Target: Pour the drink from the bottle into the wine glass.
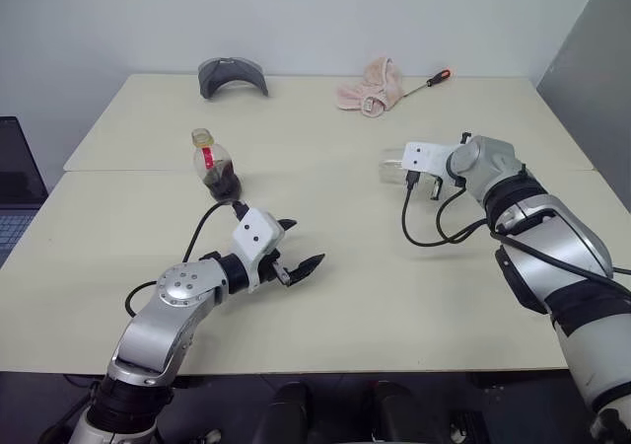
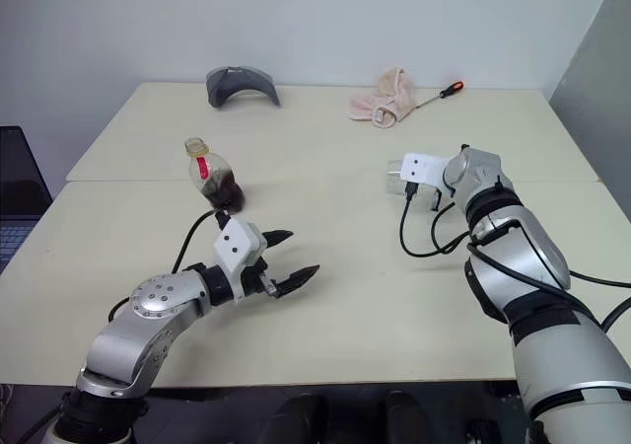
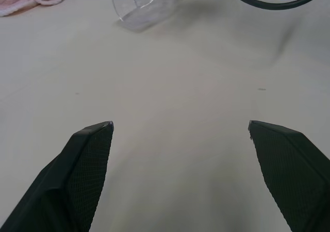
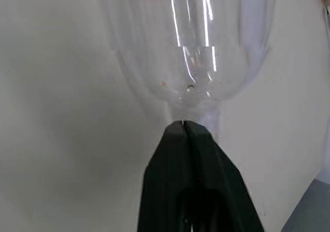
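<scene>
Meanwhile the right gripper (image 4: 184, 125) reaches forward, angled downward, pinched together at the wine glass (image 4: 188, 46) base; the left gripper (image 1: 299, 247) hovers spread above the desk (image 1: 394, 296).

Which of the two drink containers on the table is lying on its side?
The wine glass, at the right gripper, lies tipped over on the table. The bottle with dark drink stands upright farther left.

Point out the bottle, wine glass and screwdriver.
bottle (image 1: 214, 168): left eye view, on the clear body, above the dark drink.
wine glass (image 4: 188, 51): right wrist view, on the middle of the bowl.
screwdriver (image 2: 452, 89): right eye view, on the red handle.
</scene>
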Controlling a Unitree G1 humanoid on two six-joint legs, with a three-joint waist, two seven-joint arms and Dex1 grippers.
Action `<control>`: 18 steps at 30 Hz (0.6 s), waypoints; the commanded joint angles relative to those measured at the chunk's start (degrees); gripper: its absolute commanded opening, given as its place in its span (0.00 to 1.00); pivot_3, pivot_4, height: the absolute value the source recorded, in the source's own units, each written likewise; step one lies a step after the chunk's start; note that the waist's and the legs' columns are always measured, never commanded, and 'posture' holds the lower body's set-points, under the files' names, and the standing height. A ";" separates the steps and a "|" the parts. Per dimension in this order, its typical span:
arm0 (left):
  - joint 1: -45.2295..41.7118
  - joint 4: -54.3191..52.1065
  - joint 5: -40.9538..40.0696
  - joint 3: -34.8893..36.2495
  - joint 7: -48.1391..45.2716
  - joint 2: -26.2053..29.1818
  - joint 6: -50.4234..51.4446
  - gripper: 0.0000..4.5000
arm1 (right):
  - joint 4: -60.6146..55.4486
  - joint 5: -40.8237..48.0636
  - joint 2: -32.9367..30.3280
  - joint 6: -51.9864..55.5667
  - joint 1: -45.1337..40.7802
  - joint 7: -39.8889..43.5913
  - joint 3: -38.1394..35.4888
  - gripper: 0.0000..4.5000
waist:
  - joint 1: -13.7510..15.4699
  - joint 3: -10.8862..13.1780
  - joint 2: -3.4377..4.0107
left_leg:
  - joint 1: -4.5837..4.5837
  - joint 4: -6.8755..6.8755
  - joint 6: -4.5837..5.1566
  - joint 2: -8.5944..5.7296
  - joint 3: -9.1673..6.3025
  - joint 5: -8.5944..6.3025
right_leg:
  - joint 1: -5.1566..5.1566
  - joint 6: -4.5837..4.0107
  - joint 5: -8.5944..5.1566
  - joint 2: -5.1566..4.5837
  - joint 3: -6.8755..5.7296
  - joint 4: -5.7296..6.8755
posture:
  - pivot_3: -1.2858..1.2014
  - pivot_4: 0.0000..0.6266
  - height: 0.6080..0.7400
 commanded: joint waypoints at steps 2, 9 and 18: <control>-0.21 -1.89 0.49 0.90 0.64 -0.31 -1.06 1.00 | 0.25 -1.08 -1.13 -0.53 -1.14 0.59 -0.27 0.00 | 0.00 0.00 0.00 | 0.00 0.00 0.00 0.00 0.00 0.00 | 0.00 0.00 0.00 0.00 0.00 0.00 | 0.52 0.24 1.00; -0.25 -1.55 0.77 1.17 0.87 -0.66 -1.23 1.00 | -0.75 -2.02 -3.29 -5.73 -4.49 8.66 -0.01 0.08 | -0.02 0.01 0.01 | 0.00 0.00 0.01 0.00 0.00 0.00 | 0.00 0.00 0.00 0.00 0.00 0.00 | 0.52 0.24 1.00; -1.61 0.11 1.42 0.93 1.32 -1.29 -2.07 1.00 | -0.20 -3.08 -2.12 -3.74 -5.68 3.35 -0.20 0.75 | 0.02 0.02 0.04 | 0.01 0.00 -0.01 0.00 -0.01 0.00 | 0.00 0.00 0.00 0.00 0.00 0.00 | 0.52 0.24 1.00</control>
